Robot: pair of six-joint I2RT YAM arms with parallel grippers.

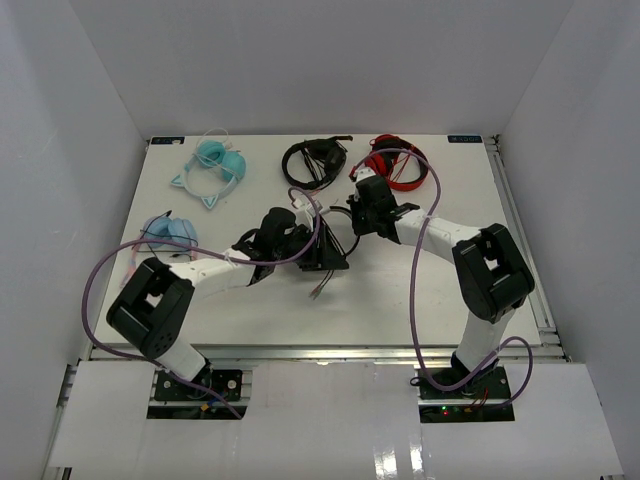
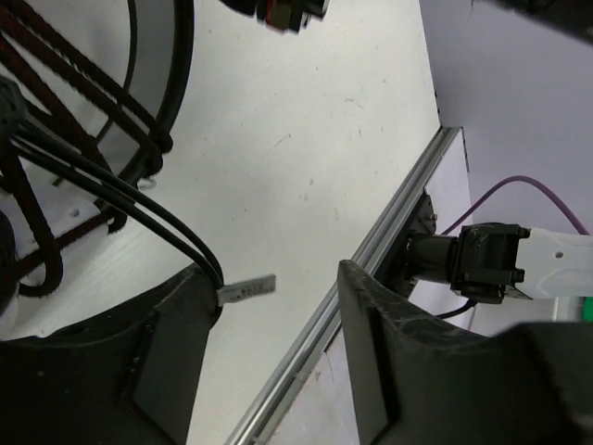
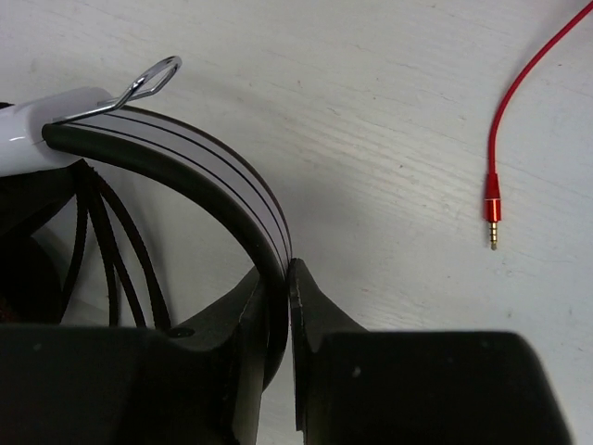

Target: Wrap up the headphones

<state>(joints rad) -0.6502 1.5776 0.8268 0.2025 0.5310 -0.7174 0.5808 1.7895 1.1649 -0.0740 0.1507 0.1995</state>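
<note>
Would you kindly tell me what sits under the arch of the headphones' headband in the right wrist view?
Under the headband, several black cable strands show against the white table. Lower down, the right gripper hides the rest.

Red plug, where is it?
Right wrist view, right side: the red plug lies on the table, apart from the headband the right gripper pinches.

Red cable loose beside headphones
</note>
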